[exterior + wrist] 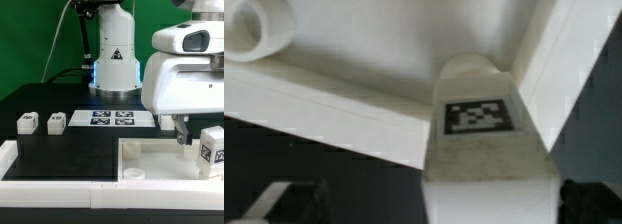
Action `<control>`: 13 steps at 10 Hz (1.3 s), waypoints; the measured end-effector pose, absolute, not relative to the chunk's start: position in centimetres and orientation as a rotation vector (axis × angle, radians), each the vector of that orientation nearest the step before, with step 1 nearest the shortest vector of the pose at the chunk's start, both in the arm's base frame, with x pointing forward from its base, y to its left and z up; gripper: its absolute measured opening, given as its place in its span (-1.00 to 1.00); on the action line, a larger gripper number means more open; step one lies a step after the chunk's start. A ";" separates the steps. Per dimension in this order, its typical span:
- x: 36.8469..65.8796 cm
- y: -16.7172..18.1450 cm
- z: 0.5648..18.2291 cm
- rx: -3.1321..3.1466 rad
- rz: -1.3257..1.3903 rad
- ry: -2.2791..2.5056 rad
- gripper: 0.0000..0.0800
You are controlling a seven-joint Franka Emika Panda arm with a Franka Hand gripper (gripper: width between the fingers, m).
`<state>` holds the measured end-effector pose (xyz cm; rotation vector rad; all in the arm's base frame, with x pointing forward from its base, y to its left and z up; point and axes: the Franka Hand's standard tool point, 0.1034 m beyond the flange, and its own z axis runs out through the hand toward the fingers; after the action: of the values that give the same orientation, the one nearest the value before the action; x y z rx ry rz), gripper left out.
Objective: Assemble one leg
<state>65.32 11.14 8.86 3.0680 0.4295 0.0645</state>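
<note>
A tagged leg (477,140) is seen directly ahead of the end effector (181,132), between its fingers and near the white tabletop (165,168). The fingers are not clamped on it. A second leg (27,122) and a third leg (55,123) are set on the black bench (80,140), well away from the end effector, past the marker board (112,119).
</note>
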 end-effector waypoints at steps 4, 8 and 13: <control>65.3 11.4 8.9 3.090 0.069 0.301 -0.25; 65.2 11.9 8.9 3.059 0.084 -0.588 -0.26; 64.7 11.2 8.7 2.604 0.090 -1.697 -0.26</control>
<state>64.73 11.25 8.73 2.6040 -1.6967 0.0898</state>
